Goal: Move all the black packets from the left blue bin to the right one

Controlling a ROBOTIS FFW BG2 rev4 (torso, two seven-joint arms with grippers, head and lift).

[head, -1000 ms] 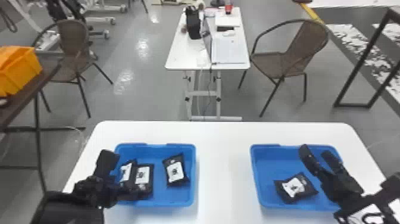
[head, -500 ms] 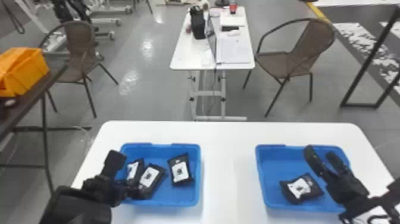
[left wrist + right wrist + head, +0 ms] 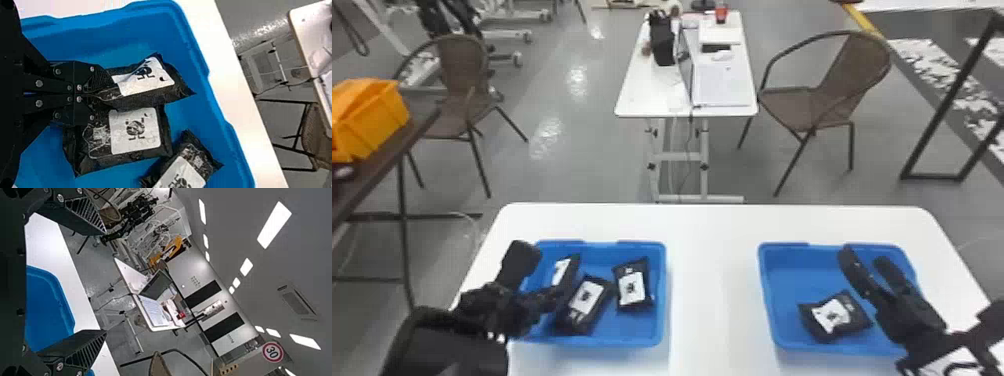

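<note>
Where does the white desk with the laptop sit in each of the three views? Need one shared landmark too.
Head view: white desk, top centre.
Left wrist view: white desk, cut off at the upper right edge.
Right wrist view: white desk, near centre, tilted.
Shared landmark: the white worktable with a blue bin on it.

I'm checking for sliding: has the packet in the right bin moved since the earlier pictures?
No, the packet lies at the same spot against the right bin's rim.
</note>
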